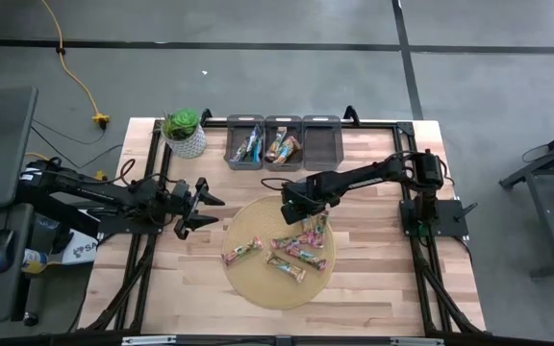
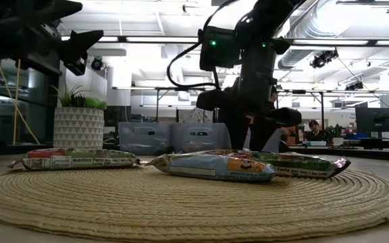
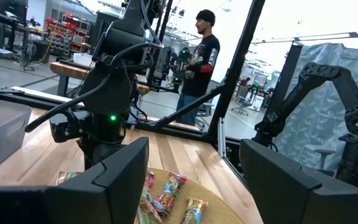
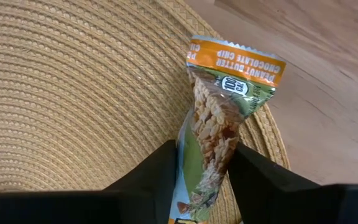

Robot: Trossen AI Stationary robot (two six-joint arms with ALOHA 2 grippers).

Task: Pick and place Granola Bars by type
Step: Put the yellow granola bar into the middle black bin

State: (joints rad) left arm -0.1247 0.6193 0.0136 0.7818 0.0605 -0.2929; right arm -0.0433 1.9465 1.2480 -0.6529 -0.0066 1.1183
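Sorting under way on a wooden surface [image 1: 373,279]: the right end effector [image 1: 306,219] has a peanut butter chocolate chip bar [image 4: 219,124] between its two fingers, which have not yet closed on the wrapper's sides. The bar lies at the far right edge of a round woven mat [image 1: 248,284], near the middle of the surface. Its long axis runs straight out from the fingers, with the orange crimped end pointing away from the wrist toward the mat's rim and the bare wood beyond. It has not left the mat.

Three grey bins [image 1: 284,144] stand side by side at the back edge. The left bin [image 1: 245,146] holds bluish wrappers and the middle bin [image 1: 283,146] holds brown and orange ones, so part of the job looks done. The right bin [image 1: 322,144] appears empty.

About four other bars [image 1: 287,252] remain on the mat, lying flat at mixed angles, one pinkish bar [image 1: 241,252] set apart to the left. By that count the work seems roughly half finished, with one type not yet begun.

The left end effector [image 1: 198,206] waits above the surface left of the mat, fingers spread wide and holding nothing. A potted plant [image 1: 184,133] sits beside the bins.
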